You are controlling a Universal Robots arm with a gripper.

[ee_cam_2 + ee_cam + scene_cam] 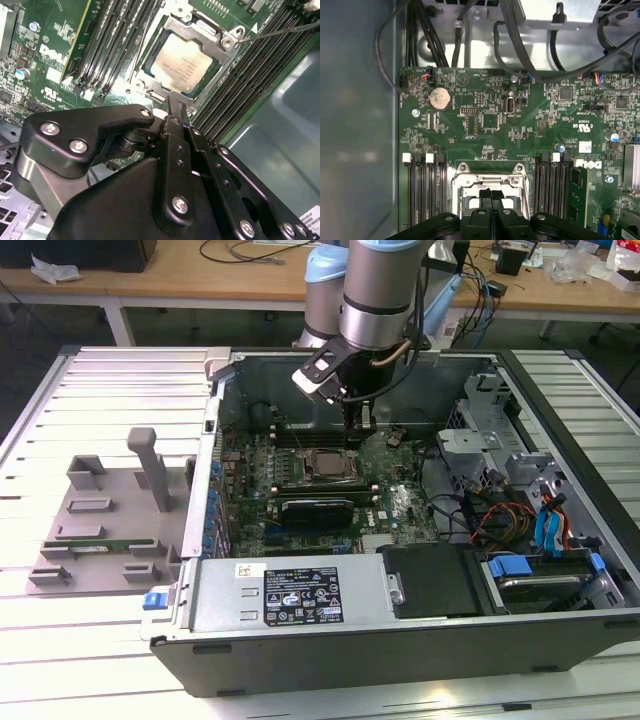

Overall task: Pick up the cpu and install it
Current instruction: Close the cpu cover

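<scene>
- Hanging inside the open computer case (pixel 230 600), my claw (pixel 357 432) points down at the motherboard (pixel 400 508).
- Claw, state: fingers (pixel 484 197) pressed together and holding nothing. The seam between the tips is plain in the first wrist view.
- Cpu (pixel 182 65): square, silver-grey top, lying flat in its socket on the board. It is not in my grasp.
- Relation, claw to cpu: in the second wrist view the chip lies just beyond my closed tips, which hover at the edge of the socket frame (pixel 490 176). I cannot tell whether they touch that frame. In the exterior view the cpu (pixel 325 465) sits a little to the exterior view's left of my tips, close beneath them.
- Long axis: none to speak of, since the chip is square. Its edges run in line with the memory slots.
- Arm: one only, so no question of which is nearer.
- Memory slots (pixel 425 190): black banks flanking the socket on both sides.
- Thin wire lever (pixel 280 31): crosses one slot bank from a corner of the frame.
- Coin cell (pixel 440 98): on the board, well apart from the socket.
- Grey fixture (pixel 100 520): outside the case on the slatted table (pixel 60 640), at the exterior view's left.
</scene>
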